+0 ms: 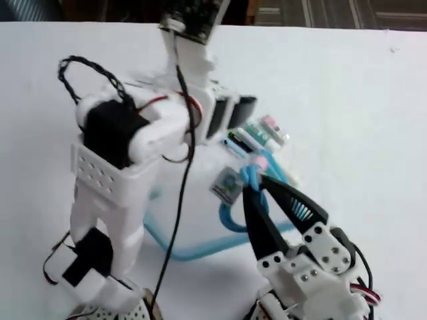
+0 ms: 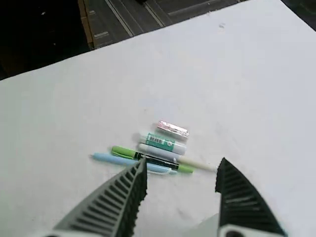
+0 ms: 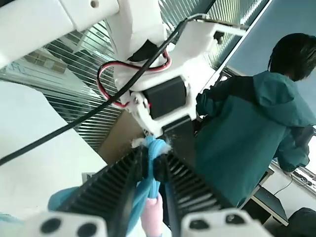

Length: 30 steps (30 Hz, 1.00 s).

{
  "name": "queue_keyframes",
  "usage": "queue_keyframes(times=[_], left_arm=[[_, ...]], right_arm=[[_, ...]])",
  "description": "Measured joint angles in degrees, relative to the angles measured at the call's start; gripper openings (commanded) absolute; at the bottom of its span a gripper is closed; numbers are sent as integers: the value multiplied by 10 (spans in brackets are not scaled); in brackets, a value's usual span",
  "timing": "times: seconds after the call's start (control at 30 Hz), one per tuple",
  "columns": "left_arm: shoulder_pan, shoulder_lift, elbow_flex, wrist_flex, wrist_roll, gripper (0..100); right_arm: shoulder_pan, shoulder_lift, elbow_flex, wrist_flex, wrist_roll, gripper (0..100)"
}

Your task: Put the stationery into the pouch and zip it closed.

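Several stationery pieces lie together on the white table: a pink eraser (image 2: 173, 129), a green-and-white stick (image 2: 160, 142), a green pen (image 2: 148, 157) and a light blue pen (image 2: 123, 161). My left gripper (image 2: 182, 165) hovers open just above them, fingers apart on either side. In the high view the same pile (image 1: 259, 133) sits beside the left gripper (image 1: 230, 113). The clear pouch with blue trim (image 1: 193, 250) lies in front of it. My right gripper (image 1: 258, 183) is shut on the pouch's blue cord (image 3: 154, 145), with a pink tab (image 3: 152, 217) below it.
The left arm's white body (image 1: 120, 173) and black cable (image 1: 177, 200) stand over the pouch's left side. A paper tag (image 1: 227, 183) hangs near the cord. Open table stretches to the right (image 1: 360, 120).
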Motion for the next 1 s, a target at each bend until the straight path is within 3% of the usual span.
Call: queue_keyframes(times=[0.27,0.37,0.7,1.0], left_arm=[[17,-1,74,0,0,241],[-20,-5,76,0,-17,241],[-359,-156,111,0,-59,241],[-618,-391,407,0,-156,241]], right_arm=[[4,0,-2,4,0,16],[5,0,-2,4,0,16],[22,34,-3,-131,-2,16],[-76,204,-34,-241,0,16]])
